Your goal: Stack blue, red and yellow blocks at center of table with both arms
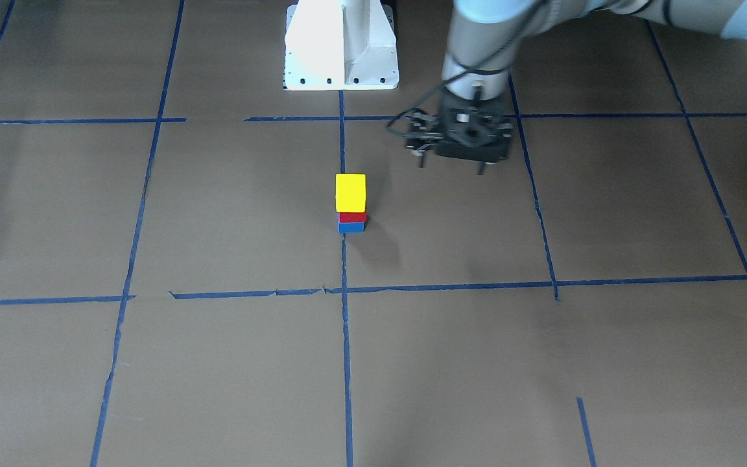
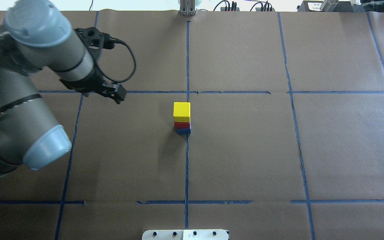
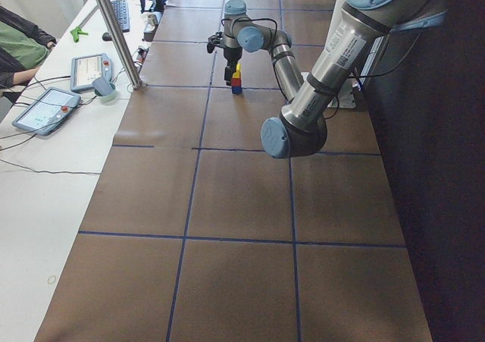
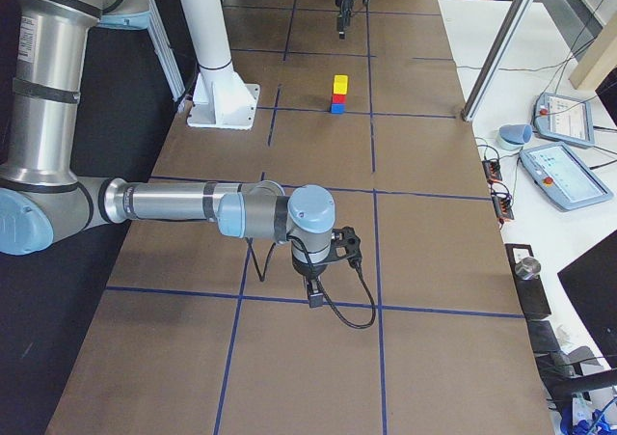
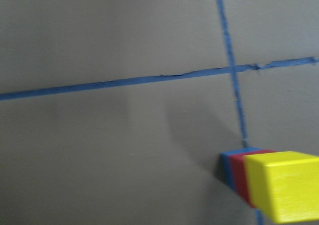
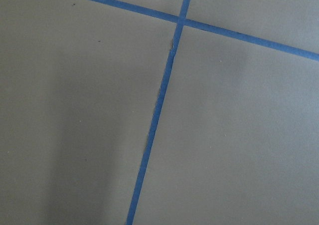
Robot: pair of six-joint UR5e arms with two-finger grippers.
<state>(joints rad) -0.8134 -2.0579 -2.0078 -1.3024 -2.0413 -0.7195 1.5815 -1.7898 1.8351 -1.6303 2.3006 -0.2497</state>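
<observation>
A stack stands at the table's centre: a blue block (image 1: 351,227) at the bottom, a red block (image 1: 352,216) on it and a yellow block (image 1: 351,192) on top. It also shows in the overhead view (image 2: 181,111) and the left wrist view (image 5: 284,190). My left gripper (image 1: 451,162) hangs apart from the stack, on the robot's left of it (image 2: 115,95). Its jaws look apart and hold nothing. My right gripper (image 4: 313,295) shows only in the exterior right view, far from the stack and well above the paper. I cannot tell whether it is open or shut.
Brown paper with blue tape lines (image 2: 187,166) covers the table. The robot's white base (image 1: 341,45) stands at the table's edge behind the stack. Operator tablets (image 4: 564,165) lie on a side table.
</observation>
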